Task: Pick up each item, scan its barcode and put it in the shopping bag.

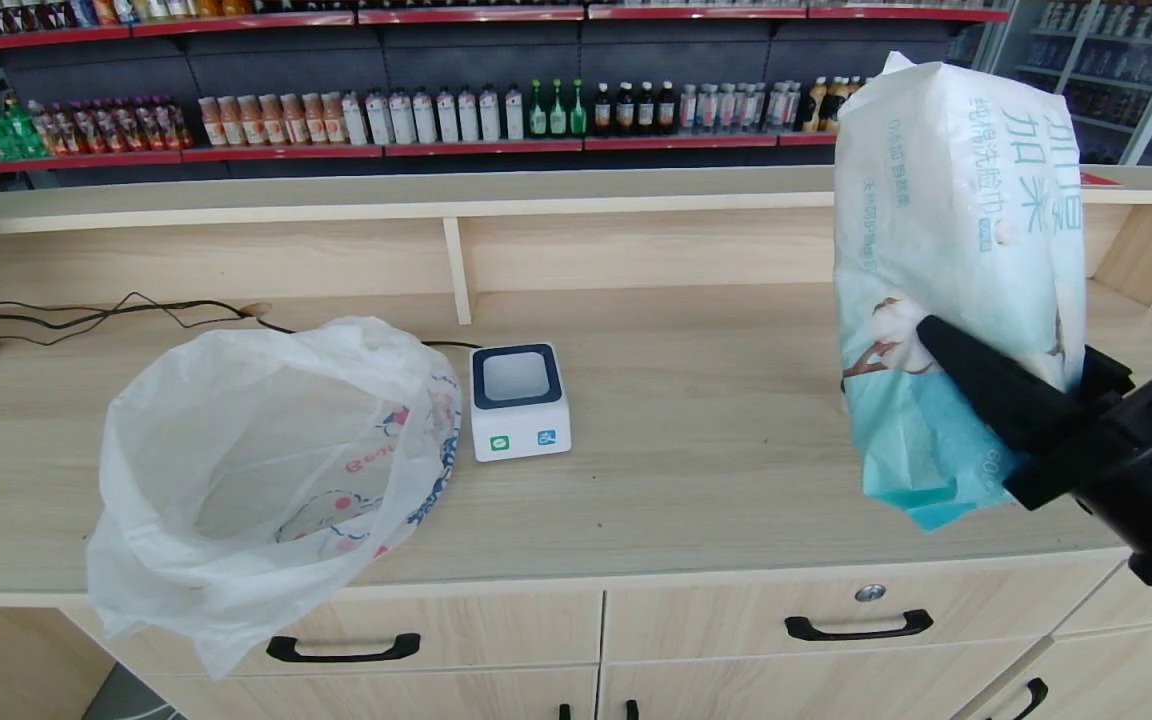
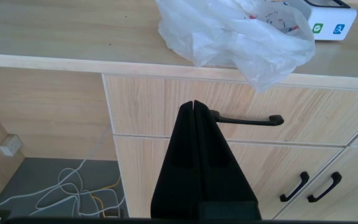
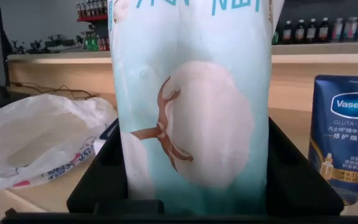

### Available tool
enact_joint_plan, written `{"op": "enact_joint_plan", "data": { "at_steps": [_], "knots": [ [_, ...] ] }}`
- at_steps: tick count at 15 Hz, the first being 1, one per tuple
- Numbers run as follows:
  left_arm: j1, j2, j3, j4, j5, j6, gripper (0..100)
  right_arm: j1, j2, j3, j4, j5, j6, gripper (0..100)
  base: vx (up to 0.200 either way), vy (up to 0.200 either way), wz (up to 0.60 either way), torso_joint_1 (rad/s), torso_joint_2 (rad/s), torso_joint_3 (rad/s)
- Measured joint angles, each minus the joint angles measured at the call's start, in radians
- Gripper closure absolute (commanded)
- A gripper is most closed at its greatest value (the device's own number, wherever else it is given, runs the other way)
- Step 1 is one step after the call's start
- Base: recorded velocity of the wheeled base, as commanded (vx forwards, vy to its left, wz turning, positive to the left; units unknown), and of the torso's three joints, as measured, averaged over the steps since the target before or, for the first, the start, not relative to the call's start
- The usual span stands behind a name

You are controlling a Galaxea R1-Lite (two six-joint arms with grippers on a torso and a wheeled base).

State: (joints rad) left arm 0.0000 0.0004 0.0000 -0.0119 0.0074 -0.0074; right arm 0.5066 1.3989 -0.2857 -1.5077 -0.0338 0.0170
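Pack of tissues [image 1: 956,230], clamped in right gripper [image 1: 1016,360], hangs above counter's [image 1: 726,480] right side; left gripper [image 2: 193,106] pressed together.

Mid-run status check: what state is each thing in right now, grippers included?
white-and-teal soft pack: upright, held above the counter.
right gripper: shut on the pack.
left gripper: shut, empty.
shopping bag: on the counter, mouth open, nothing visible inside.
scanner: flat on the counter, window up.
blue pouch: standing upright.
drawers: closed.
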Motion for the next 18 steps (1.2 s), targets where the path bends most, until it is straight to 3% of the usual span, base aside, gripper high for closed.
{"op": "enact_joint_plan", "data": {
  "at_steps": [3,8,12,18],
  "knots": [
    [0.000,0.000,0.000,0.000,0.000,-0.001,100,-0.066,0.106,-0.034,-0.063,-0.001,-0.071,100,0.000,0.000,0.00,0.000,0.00,0.000],
    [0.000,0.000,0.000,0.000,0.000,-0.001,100,-0.078,0.147,-0.055,-0.060,-0.003,-0.101,100,-0.200,0.000,0.00,0.007,0.00,0.000],
    [0.000,0.000,0.000,0.000,0.000,-0.001,100,-0.102,0.148,-0.073,-0.066,-0.003,-0.110,100,0.000,0.000,0.00,0.000,0.00,0.000],
    [0.000,0.000,0.000,0.000,0.000,-0.003,100,-0.113,0.126,-0.050,-0.059,-0.005,-0.113,100,0.000,0.200,0.00,0.011,0.01,0.000]
  ]
}}
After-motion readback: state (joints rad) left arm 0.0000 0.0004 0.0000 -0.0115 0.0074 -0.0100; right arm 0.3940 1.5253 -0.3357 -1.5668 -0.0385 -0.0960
